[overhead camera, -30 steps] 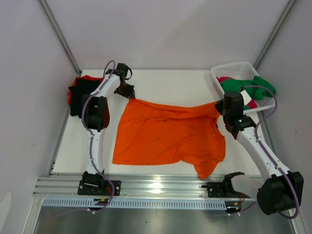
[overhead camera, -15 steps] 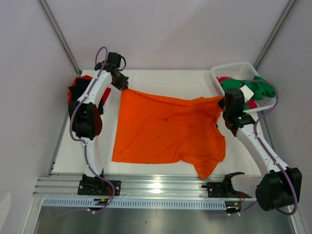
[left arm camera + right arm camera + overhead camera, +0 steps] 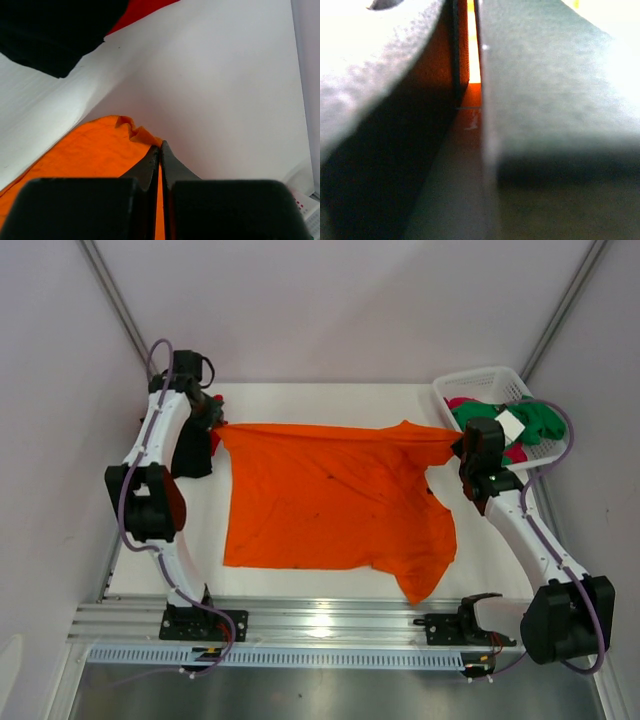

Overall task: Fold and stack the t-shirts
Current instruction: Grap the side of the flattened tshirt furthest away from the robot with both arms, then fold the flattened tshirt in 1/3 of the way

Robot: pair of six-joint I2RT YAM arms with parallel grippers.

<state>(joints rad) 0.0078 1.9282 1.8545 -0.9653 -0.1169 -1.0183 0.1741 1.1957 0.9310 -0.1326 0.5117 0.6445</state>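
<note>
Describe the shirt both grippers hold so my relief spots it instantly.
Start at the white table. Spread across its middle lies the orange t-shirt, its far edge stretched between the left gripper and the right gripper. It is the only orange one: the black t-shirt is bunched far left, the green t-shirt sits in the white basket.

A t-shirt lies spread over the middle of the table, reaching almost to the near edge. Its far edge runs from the left gripper across to the right gripper. By the left edge lies a heap of t-shirts (partly hidden by the left arm). A basket sits in the far right corner, more t-shirts in it.
</note>
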